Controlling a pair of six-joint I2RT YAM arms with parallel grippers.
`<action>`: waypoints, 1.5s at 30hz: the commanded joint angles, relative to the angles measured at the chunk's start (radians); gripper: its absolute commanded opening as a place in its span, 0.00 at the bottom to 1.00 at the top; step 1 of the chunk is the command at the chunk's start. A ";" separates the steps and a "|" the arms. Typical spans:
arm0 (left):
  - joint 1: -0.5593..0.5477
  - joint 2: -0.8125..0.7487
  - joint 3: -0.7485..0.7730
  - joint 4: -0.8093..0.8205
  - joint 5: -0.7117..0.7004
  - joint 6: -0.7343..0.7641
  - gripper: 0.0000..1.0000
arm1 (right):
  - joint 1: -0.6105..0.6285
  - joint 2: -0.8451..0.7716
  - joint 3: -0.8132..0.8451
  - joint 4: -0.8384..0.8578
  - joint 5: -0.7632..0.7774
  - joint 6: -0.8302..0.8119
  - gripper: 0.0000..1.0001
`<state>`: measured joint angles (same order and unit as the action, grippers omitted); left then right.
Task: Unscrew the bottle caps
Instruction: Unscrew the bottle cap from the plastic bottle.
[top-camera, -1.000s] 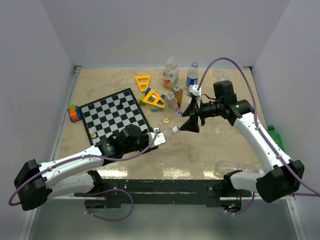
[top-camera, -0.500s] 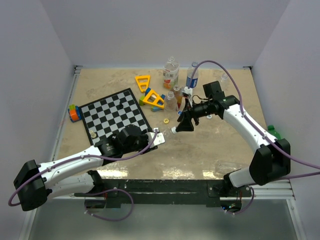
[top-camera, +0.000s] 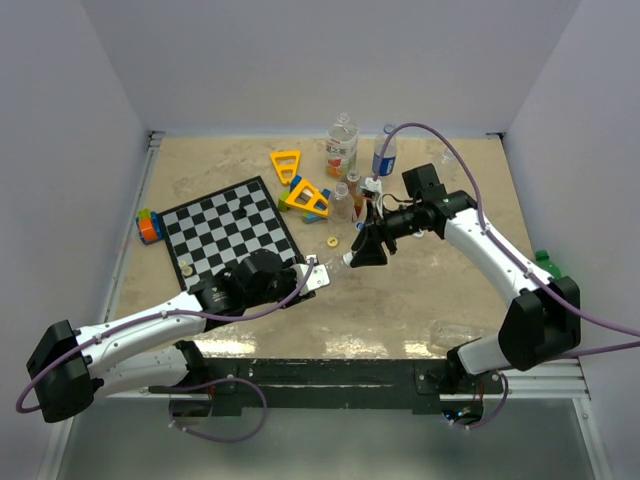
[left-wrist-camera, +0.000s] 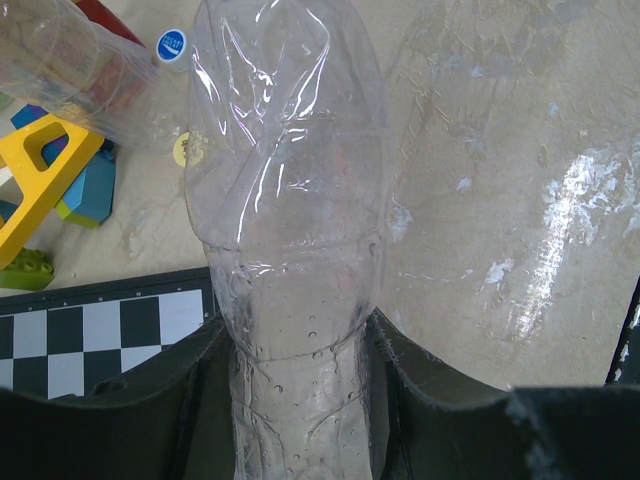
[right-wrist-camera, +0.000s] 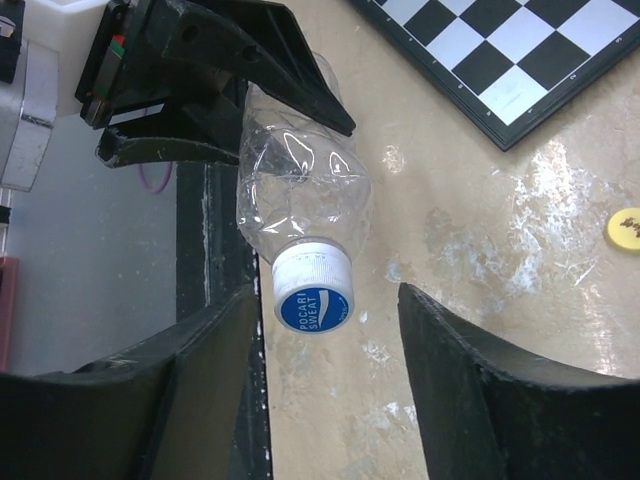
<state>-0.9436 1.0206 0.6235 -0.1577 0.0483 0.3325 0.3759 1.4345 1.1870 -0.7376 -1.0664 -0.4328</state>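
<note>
Now left tool (left-wrist-camera: 300, 352) clamps clear bottle (left-wrist-camera: 285, 180); right tool (right-wrist-camera: 330, 300) spread around cap (right-wrist-camera: 314, 296), gaps both sides.

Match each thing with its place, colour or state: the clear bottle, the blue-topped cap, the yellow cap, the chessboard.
Things
1. clear bottle
2. blue-topped cap
3. yellow cap
4. chessboard

Places, colours, states
A. lying loose on the table
B. clamped in the left gripper
C. black and white squares
D. screwed on the bottle's neck, inside the open right gripper

Pairs: 1-B, 2-D, 3-A, 4-C
</note>
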 joint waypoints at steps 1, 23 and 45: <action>0.002 -0.022 0.025 0.047 -0.002 -0.012 0.00 | 0.014 0.013 0.046 -0.019 -0.044 -0.026 0.59; 0.002 -0.047 0.019 0.047 0.156 -0.006 0.00 | 0.023 -0.071 0.111 -0.338 0.014 -0.863 0.00; 0.002 -0.037 0.013 0.056 0.183 0.002 0.00 | 0.026 -0.361 -0.075 -0.189 0.056 -1.203 0.06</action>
<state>-0.9493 0.9936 0.6304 -0.0837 0.2184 0.3515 0.4206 1.1095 1.1187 -0.9981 -1.0195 -1.6501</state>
